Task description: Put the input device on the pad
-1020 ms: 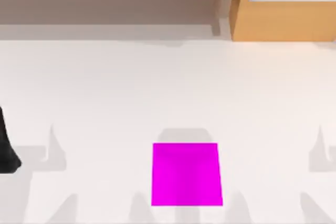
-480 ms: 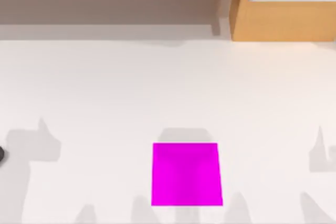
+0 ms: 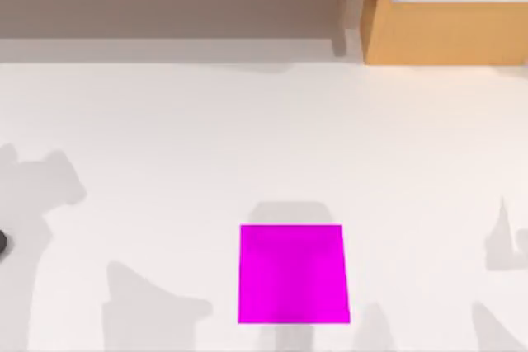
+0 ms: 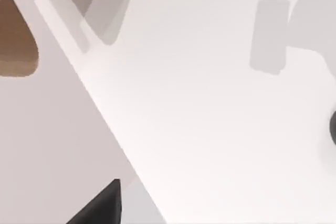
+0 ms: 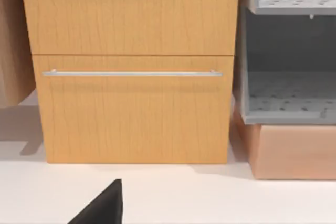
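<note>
- One pink pad (image 3: pixel 293 274) lies flat on the white bench (image 3: pixel 247 138) — near the front, at the middle.
- One dark input device (image 3: pixel 2 242) sits at the bench's far left edge, well apart from the pad.
- Each tool — I cannot tell if it is open.

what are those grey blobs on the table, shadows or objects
Top view: shadows, soft grey shapes on the white table, one just behind the pad, others at the left and right edges. The input device is the real dark sliver at the left edge. Left wrist view: another pale grey shadow patch on the table.
</note>
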